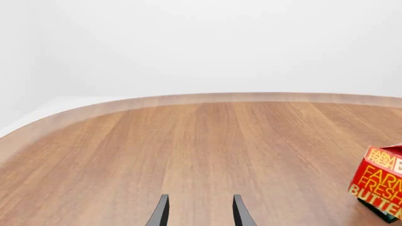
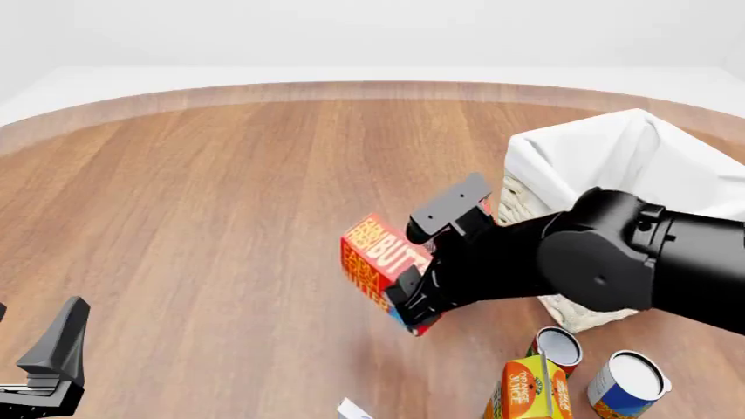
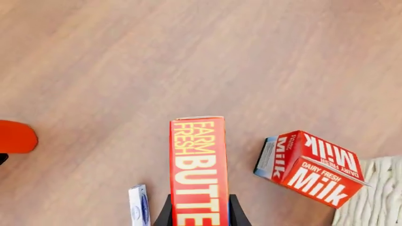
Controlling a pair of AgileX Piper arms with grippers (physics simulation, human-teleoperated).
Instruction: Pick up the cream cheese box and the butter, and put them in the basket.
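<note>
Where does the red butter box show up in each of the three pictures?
Left wrist view: butter at the edge, partly cut off.
Front view: butter mid-picture, lifted in the right gripper.
Right wrist view: butter between the fingers.
Shared landmark: the wooden table.

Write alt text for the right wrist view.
The right hand grips a red butter box between its fingers, held above a wooden table. A red-and-white milk carton lies beside a wicker basket, and a small white-and-blue box sits nearby.
</note>
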